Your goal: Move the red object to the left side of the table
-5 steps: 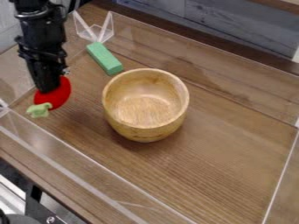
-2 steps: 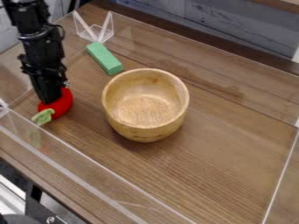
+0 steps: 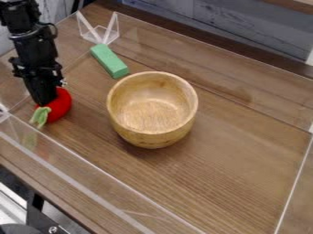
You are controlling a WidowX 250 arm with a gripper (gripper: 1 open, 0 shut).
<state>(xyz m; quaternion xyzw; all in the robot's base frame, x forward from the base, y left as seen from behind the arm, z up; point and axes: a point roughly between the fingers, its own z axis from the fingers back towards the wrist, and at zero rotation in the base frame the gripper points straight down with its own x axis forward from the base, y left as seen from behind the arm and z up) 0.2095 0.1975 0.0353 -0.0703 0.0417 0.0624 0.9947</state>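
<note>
Brown wood-grain covers the table (image 3: 232,164), which has low clear acrylic walls along its edges. At the far left of the picture, close to the left wall, is the red object (image 3: 54,104): a small oval toy fruit with a light green stub pointing toward the wall. It seems to lie on the tabletop. The black gripper (image 3: 42,91) comes straight down on it, and its thin fingers are clamped on the top of the fruit. A round wooden bowl (image 3: 153,109) with smooth pale walls stands near the middle, apart from the fruit. Behind it lies a green rectangular block (image 3: 109,60), matte, with flat sides.
</note>
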